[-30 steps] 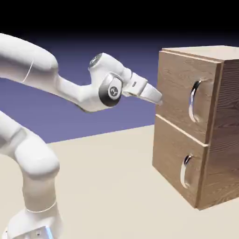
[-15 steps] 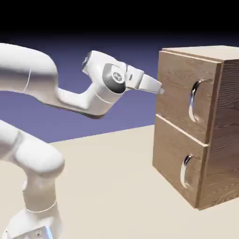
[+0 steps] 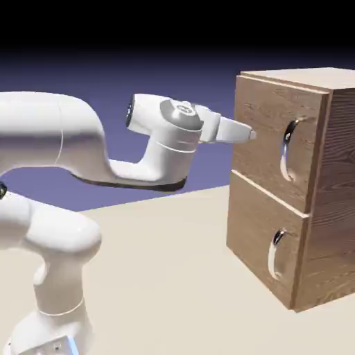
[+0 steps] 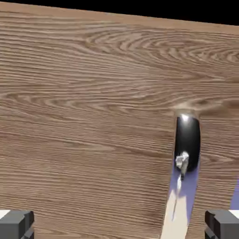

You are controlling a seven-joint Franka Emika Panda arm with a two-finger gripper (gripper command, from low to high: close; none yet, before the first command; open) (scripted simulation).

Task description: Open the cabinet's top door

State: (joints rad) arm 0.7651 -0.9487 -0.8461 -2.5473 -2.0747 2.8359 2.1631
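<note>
The light-brown wood-grain cabinet [image 3: 338, 187] stands at the exterior view's right. Its top door [image 3: 263, 121] is flush and carries a curved silver handle [image 3: 287, 150]. My gripper [image 3: 247, 134] is level, pointing at the top door and close in front of it, to the left of the handle and near the height of its upper end. In the hand view the top door [image 4: 84, 116] fills the picture, and the handle [image 4: 187, 144] shows right of the middle. My gripper [image 4: 119, 226] is open: its grey fingertips [image 4: 16, 224] sit far apart with nothing held between them.
Below the top door is the lower panel [image 3: 253, 229] with its own silver handle [image 3: 275, 254]. The cabinet rests on the beige table [image 3: 166, 277]. The white arm [image 3: 62, 139] stretches in from the left.
The hand has swung from a downward tilt to level. It has moved right and come closer to the top door. The jaws have stayed open.
</note>
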